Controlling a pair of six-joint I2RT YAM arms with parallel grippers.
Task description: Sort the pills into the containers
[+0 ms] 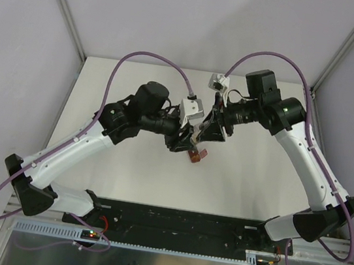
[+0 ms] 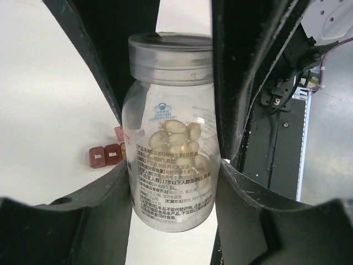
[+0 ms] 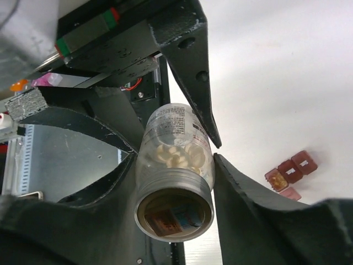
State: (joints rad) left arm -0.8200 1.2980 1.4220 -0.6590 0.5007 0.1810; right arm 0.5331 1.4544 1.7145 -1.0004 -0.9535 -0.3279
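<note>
A clear bottle (image 2: 171, 182) with a grey cap (image 2: 171, 55) holds pale cream pills (image 2: 176, 135) and hangs in the air between both grippers. My left gripper (image 2: 174, 165) is shut on the bottle's body. My right gripper (image 3: 174, 160) is shut on the cap end (image 3: 174, 212), with its fingers against both sides. In the top view the two grippers, left (image 1: 185, 143) and right (image 1: 211, 131), meet at the table's middle. The dark red container strip (image 3: 290, 170) lies on the table below; one end compartment is open and holds orange-tan pills (image 3: 277, 179). The strip also shows in the left wrist view (image 2: 105, 155).
The white table (image 1: 124, 178) spreads around the strip. A black rail (image 1: 177, 221) with the arm bases runs along the near edge. Grey walls and metal posts (image 1: 66, 8) close in the back and sides.
</note>
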